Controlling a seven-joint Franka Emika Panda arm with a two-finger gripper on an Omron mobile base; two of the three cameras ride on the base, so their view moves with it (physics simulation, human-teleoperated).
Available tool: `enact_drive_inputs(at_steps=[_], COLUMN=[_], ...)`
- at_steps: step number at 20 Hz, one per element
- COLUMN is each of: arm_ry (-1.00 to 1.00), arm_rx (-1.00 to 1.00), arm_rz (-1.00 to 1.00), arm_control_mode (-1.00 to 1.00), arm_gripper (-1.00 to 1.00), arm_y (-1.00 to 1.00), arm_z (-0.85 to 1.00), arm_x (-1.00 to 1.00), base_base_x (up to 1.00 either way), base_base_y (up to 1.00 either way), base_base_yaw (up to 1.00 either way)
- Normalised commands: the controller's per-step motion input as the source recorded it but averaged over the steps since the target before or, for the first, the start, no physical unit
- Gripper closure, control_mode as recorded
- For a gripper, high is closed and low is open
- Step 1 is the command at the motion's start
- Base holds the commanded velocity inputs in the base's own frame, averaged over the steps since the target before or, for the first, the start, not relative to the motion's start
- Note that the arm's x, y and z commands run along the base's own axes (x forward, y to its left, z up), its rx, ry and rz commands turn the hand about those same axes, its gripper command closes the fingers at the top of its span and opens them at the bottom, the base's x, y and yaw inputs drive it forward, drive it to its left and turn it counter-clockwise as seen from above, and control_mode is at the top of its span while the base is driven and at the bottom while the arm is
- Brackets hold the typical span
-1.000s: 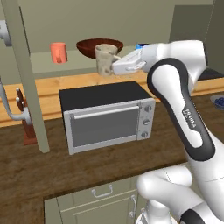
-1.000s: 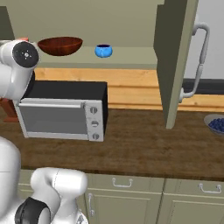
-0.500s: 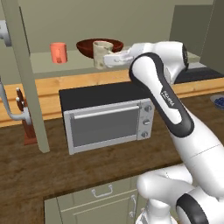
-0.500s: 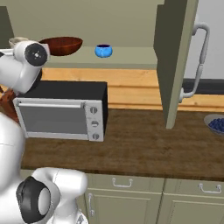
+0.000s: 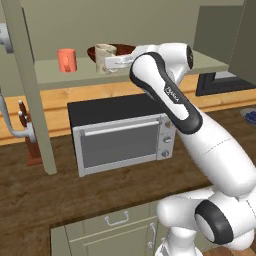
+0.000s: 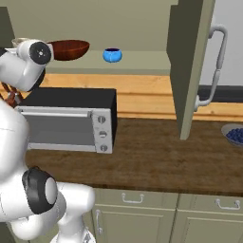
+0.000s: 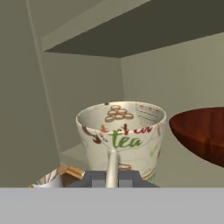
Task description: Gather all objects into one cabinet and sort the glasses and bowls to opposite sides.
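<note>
My gripper [image 5: 117,62] is shut on the handle of the beige speckled mug [image 5: 104,58], holding it upright over the cabinet's pale green shelf [image 5: 210,63]. In the hand view the mug [image 7: 120,134] sits just past my gripper [image 7: 112,177], with the red-brown bowl [image 7: 202,133] to its right. On the shelf the orange tumbler [image 5: 66,60] stands left of the mug and the bowl [image 5: 126,48] lies behind it. The bowl [image 6: 69,49] and the blue cup [image 6: 112,55] stand apart on the shelf. I cannot tell whether the mug touches the shelf.
A toaster oven [image 5: 121,133] stands on the wooden counter under the shelf. The open cabinet door [image 6: 189,71] with its grey bar handle [image 6: 216,66] hangs at the right. A knife block [image 5: 29,144] is at the left, and a bowl of blueberries [image 6: 234,135] at the right.
My arm has swung left along the shelf with the mug in its grip. The mug has passed in front of the bowl toward the orange tumbler.
</note>
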Motion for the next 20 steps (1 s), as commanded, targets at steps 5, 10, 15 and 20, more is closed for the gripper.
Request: enact_drive_inputs(at_steps=[5, 10, 15, 20], arm_ry=[0.00, 0.00, 0.00, 0.00], arm_rx=[0.00, -0.03, -0.01, 0.00], arm_rz=[0.00, 0.00, 0.00, 0.00], arm_control_mode=[-1.00, -1.00, -1.00, -1.00], arm_gripper=[1.00, 1.00, 1.00, 1.00], arm_y=[0.48, 0.24, 0.23, 0.12], arm_z=[-0.06, -0.10, -0.17, -0.10], arm_x=[0.46, 0.27, 0.24, 0.36], base_base_x=[0.00, 0.00, 0.00, 0.00], base_base_y=[0.00, 0.00, 0.00, 0.00], base_base_yaw=[0.00, 0.00, 0.00, 0.00])
